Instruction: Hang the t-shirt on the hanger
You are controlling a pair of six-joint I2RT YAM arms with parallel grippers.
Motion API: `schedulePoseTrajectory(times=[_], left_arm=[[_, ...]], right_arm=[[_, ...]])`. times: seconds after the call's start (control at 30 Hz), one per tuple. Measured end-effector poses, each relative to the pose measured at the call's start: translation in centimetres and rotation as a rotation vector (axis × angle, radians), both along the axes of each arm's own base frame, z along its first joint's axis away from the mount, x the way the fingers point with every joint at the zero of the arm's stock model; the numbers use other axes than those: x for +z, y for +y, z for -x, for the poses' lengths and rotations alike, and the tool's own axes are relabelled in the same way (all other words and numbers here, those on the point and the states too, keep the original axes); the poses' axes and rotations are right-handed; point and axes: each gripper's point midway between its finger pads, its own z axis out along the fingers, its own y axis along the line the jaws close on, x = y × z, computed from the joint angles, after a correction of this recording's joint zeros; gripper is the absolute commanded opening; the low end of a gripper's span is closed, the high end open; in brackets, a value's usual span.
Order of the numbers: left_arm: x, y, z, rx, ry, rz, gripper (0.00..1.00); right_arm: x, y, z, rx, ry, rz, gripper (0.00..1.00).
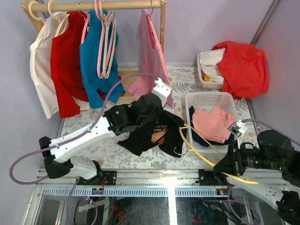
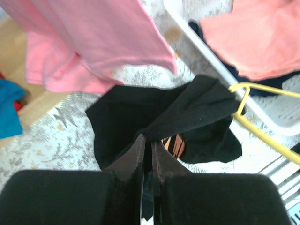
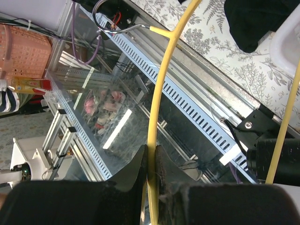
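The left gripper (image 1: 151, 115) is reaching over the middle of the desk (image 1: 140, 159), and its jaws are clenching a raised fold of the t-shirt (image 1: 149, 133). In the left wrist view its fingers (image 2: 139, 157) are pressing black cloth tightly between them. The t-shirt is lying crumpled at the centre of the desk, partly lifted, with a bit of its pale print showing under the fold.

The right gripper (image 1: 228, 165) is sitting near the desk's near right corner, its jaws grasping the hanger (image 1: 202, 151) by one thin yellow bar. The hanger is stretching from that grip toward the middle of the desk. Its far end is touching the edge of the t-shirt just beside the white basket (image 1: 208, 95). Its metal hook (image 1: 177, 151) is pointing toward the near edge. A pink shirt (image 1: 152, 61) is hanging from the rail at the far edge.
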Motion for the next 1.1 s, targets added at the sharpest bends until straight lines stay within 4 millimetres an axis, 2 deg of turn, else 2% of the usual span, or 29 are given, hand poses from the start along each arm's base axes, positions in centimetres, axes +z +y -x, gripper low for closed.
schedulePoseTrajectory(times=[0.1,0.17,0.3,0.4,0.5,0.57,0.63,0.7,0.77,0.87,0.93,0.97,1.03,1.1], left_arm=[[4.0,0.6,-0.4,0.019,-0.056,0.029,0.00],[7.5,1.3,-0.7,0.038,-0.103,0.050,0.00],[15.8,3.6,-1.3,0.103,-0.222,0.112,0.00],[22.0,6.0,-1.5,0.163,-0.331,0.169,0.00],[25.3,8.5,-1.0,0.202,-0.397,0.214,0.00],[25.6,9.6,-0.6,0.215,-0.406,0.218,0.00],[23.8,9.7,-0.5,0.211,-0.386,0.183,0.00],[20.1,9.2,-0.5,0.196,-0.335,0.128,0.00],[15.0,7.9,-0.5,0.168,-0.256,0.061,0.00],[5.1,5.5,-0.1,0.123,-0.104,-0.051,0.00],[-1.5,5.0,0.9,0.094,0.002,-0.128,0.00],[-4.2,5.0,1.4,0.084,0.049,-0.159,0.00],[-8.0,5.4,2.6,0.071,0.125,-0.196,0.00],[-9.4,5.3,3.3,0.063,0.167,-0.193,0.00]], right_arm=[[0.7,0.4,-0.2,0.011,-0.026,-0.032,0.00],[1.5,1.1,-0.4,0.031,-0.046,-0.070,0.00],[3.5,3.5,-1.3,0.089,-0.085,-0.159,0.00],[4.9,6.2,-2.7,0.133,-0.109,-0.218,0.00],[6.0,8.4,-4.2,0.161,-0.137,-0.266,0.00],[6.4,8.9,-4.5,0.168,-0.152,-0.284,0.00],[6.4,8.8,-4.3,0.166,-0.158,-0.295,0.00],[5.9,8.0,-3.7,0.155,-0.152,-0.299,0.00],[5.0,6.6,-2.5,0.133,-0.131,-0.303,0.00],[3.4,4.3,-0.4,0.107,-0.100,-0.315,0.00],[2.4,3.0,0.9,0.096,-0.086,-0.327,0.00],[1.9,2.4,1.5,0.090,-0.078,-0.330,0.00],[1.1,1.8,2.0,0.083,-0.063,-0.320,0.00],[0.6,1.8,2.0,0.079,-0.048,-0.309,0.00]])
